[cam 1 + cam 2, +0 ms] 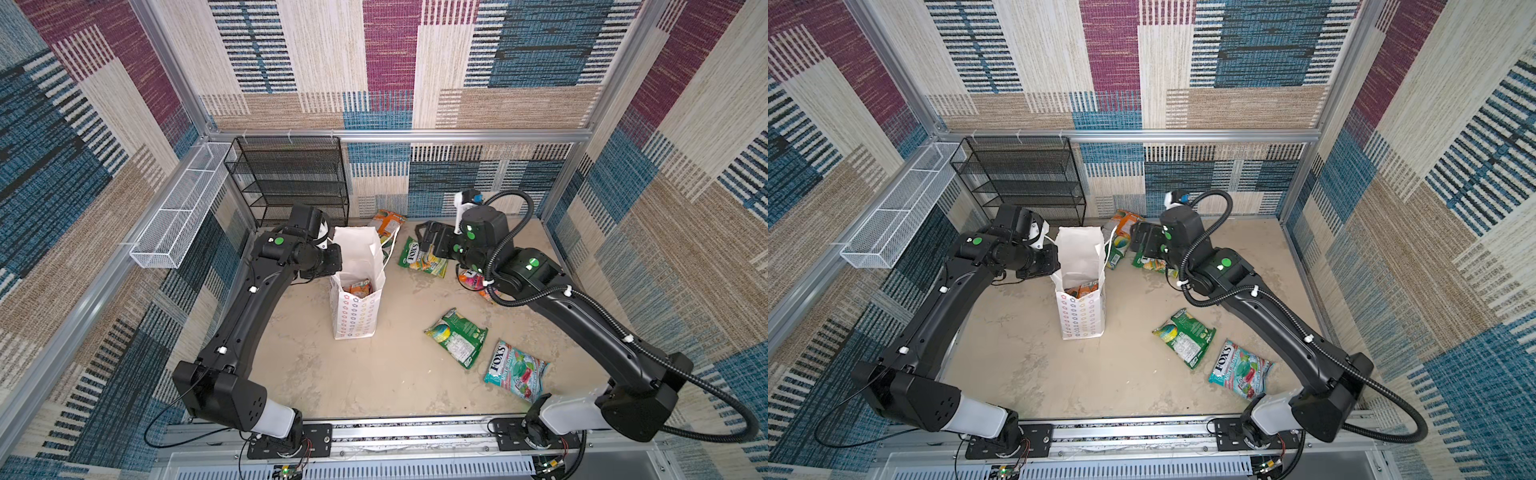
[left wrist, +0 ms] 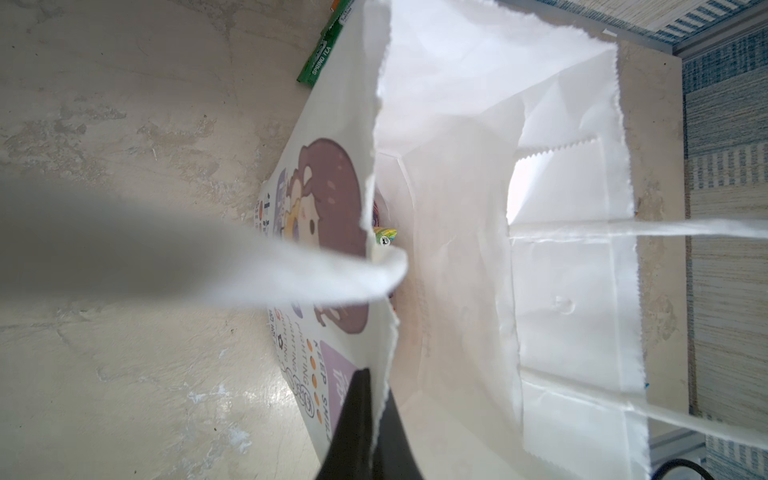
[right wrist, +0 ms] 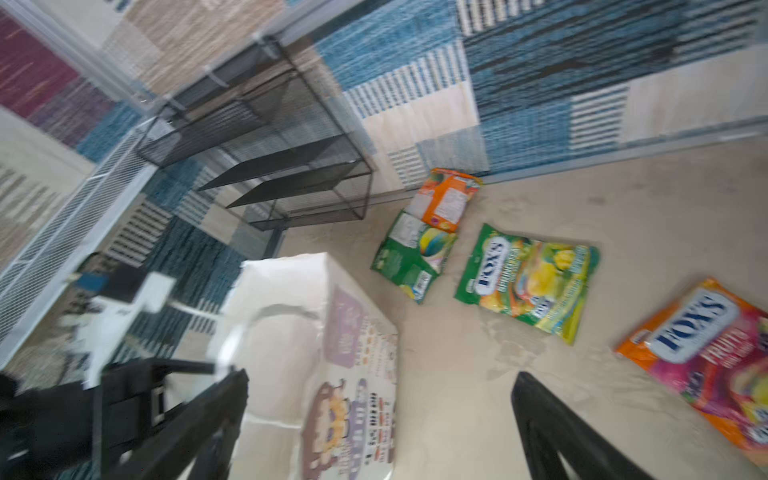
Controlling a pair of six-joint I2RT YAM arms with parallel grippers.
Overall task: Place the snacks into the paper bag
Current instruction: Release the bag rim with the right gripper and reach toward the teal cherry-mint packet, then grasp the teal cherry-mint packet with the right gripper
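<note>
Beige desk [image 1: 374, 374]: tall white paper bag [image 1: 357, 316] holds some glossy snack packets [image 1: 359, 287]; six remain at its 1–4 o'clock. Left fingers [image 2: 353, 436] clamp rim; right fingers [image 3: 552, 436] apart.

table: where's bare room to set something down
Bare: the front stretch between the paper bag and the front rail, left of the green packet. Crowded: back right of the bag, around the orange packet, the green FOX'S packet and the right gripper.
</note>
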